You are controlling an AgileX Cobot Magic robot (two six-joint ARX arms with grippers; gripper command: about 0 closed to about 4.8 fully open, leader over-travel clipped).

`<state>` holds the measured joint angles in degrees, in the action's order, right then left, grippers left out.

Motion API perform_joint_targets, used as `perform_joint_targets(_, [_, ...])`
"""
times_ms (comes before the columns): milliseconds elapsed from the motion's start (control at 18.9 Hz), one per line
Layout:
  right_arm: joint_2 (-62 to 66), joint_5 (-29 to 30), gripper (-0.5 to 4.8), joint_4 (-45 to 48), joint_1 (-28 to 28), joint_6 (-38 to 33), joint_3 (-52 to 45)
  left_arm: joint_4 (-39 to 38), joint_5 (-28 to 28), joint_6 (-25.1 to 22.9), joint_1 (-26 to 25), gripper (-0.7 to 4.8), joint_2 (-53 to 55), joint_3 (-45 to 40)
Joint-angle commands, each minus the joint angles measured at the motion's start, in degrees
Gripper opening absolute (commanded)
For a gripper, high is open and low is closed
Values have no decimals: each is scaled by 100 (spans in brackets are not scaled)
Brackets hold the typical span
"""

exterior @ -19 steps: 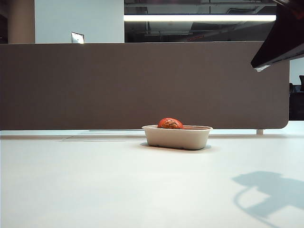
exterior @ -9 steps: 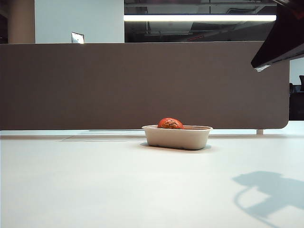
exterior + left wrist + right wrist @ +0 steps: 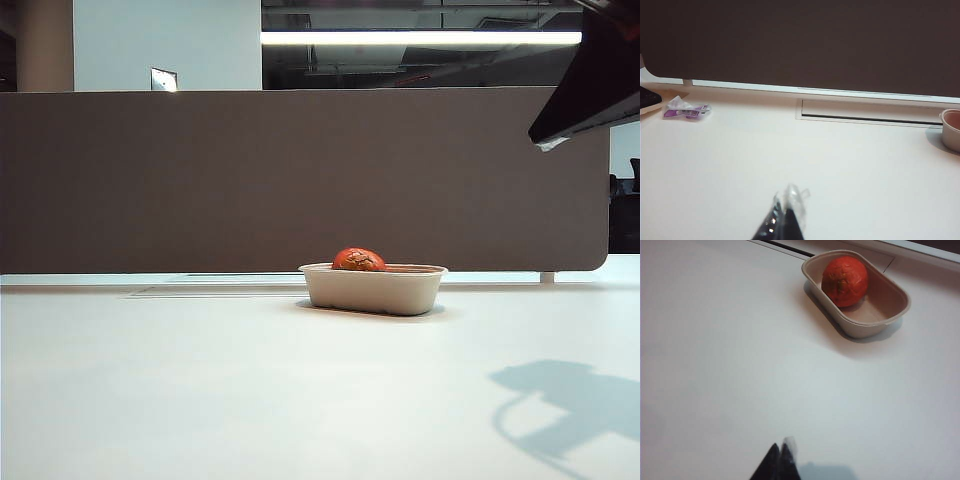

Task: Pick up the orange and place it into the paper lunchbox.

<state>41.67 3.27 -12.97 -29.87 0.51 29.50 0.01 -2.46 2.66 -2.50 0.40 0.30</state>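
The orange [image 3: 358, 260] [image 3: 844, 280] lies inside the paper lunchbox [image 3: 372, 290] [image 3: 892, 312], at one end of it, in the middle of the white table. My right gripper [image 3: 781, 449] hovers well away from the lunchbox with its jaws pressed together and nothing between them; in the exterior view only a dark part of that arm [image 3: 590, 85] shows at the upper right. My left gripper [image 3: 786, 200] is nearly shut, far from the lunchbox, whose rim [image 3: 951, 130] just shows at the edge of its wrist view.
A brown partition wall [image 3: 300, 180] runs along the table's far edge, with a cable slot [image 3: 870, 111] in the table before it. A small purple wrapper [image 3: 686, 110] and a dark object [image 3: 649, 97] lie far off on the left arm's side. The arm's shadow [image 3: 570, 405] falls front right.
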Motion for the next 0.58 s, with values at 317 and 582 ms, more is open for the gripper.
perform_joint_targets(317, [-17,33,-5,79,0,7,26,44,7,17,-4,-5,-22,-9])
perform_joint_targets(582, [-352,2,-5,37,291,15,9,44,9,17,-4,-5,-22,-9])
